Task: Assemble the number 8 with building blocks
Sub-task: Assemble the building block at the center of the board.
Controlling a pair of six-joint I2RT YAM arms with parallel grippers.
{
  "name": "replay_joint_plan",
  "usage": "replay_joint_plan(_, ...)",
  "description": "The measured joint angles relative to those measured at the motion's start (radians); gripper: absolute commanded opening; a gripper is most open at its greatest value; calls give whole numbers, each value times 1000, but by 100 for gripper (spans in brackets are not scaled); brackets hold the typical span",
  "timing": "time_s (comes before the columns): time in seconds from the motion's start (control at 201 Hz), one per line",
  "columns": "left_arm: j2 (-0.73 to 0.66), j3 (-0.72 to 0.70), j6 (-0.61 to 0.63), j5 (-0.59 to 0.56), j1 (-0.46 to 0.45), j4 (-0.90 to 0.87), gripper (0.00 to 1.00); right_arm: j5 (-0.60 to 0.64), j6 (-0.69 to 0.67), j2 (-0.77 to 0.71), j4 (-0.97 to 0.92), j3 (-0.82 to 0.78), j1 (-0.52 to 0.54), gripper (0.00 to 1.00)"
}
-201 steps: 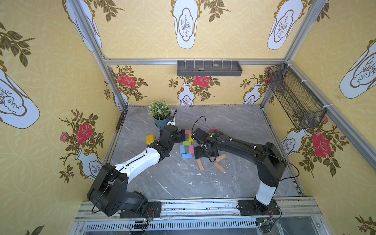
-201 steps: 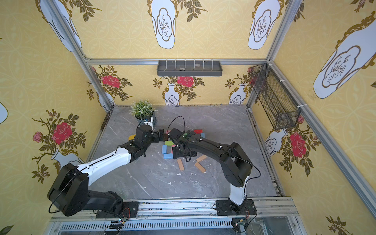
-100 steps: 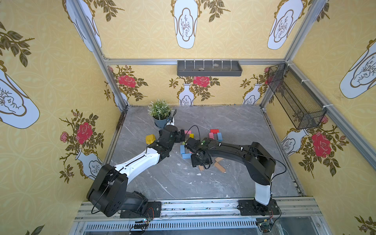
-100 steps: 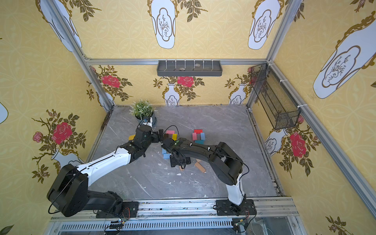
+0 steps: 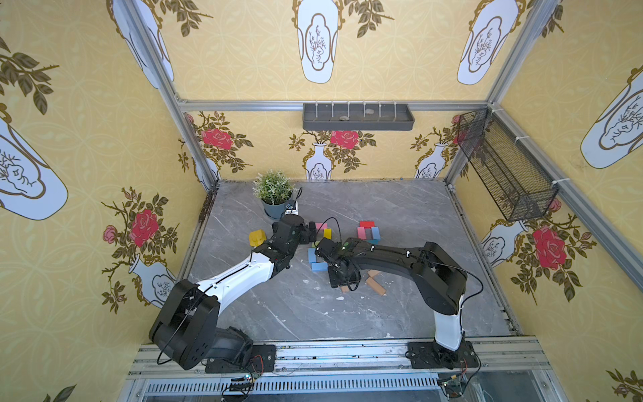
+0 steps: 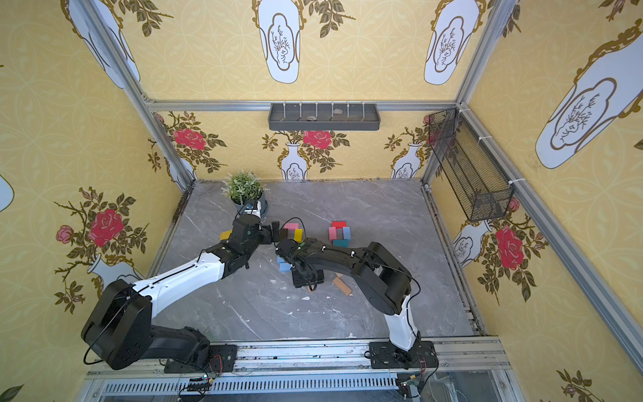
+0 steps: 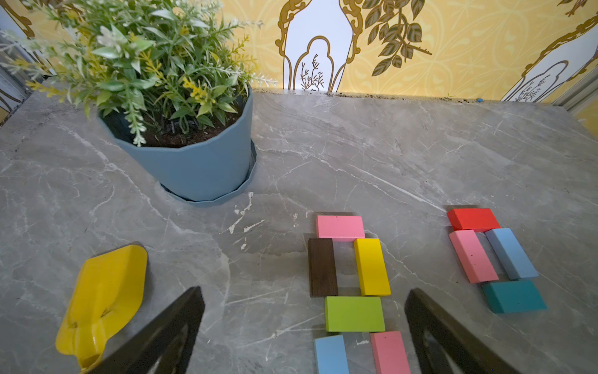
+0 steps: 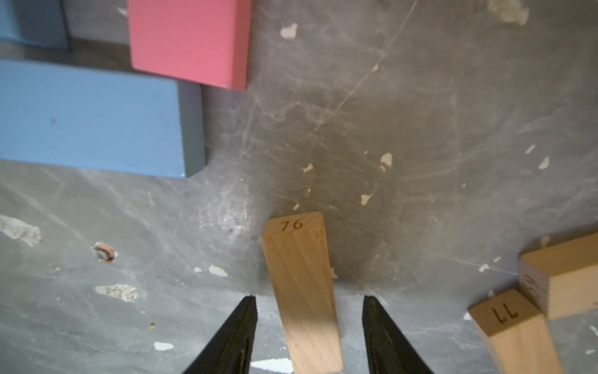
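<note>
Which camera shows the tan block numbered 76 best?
The right wrist view: the block lies centred, number readable. Both top views show only its end under the right gripper; the left wrist view misses it.

I see bare, matt wood with visible grain on the tan block [image 8: 301,291]. The pink block [image 8: 191,42] and blue block [image 8: 87,116] wear smooth, satin paint. My desk [image 8: 420,129] looks like grey marbled stone, scratched and chipped. The yellow scoop [image 7: 103,298] is glossy; the pot [image 7: 194,165] is matt plastic.
</note>
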Motion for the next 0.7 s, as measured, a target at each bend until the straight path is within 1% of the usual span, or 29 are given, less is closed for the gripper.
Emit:
replay_joint_plan(0.403,5,0,0,3,0,0,100,-10,0,14,14,-10,-5,39)
replay_joint_plan(0.697,5,1,0,3,0,0,100,-23,3,13,29,-18,-18,23)
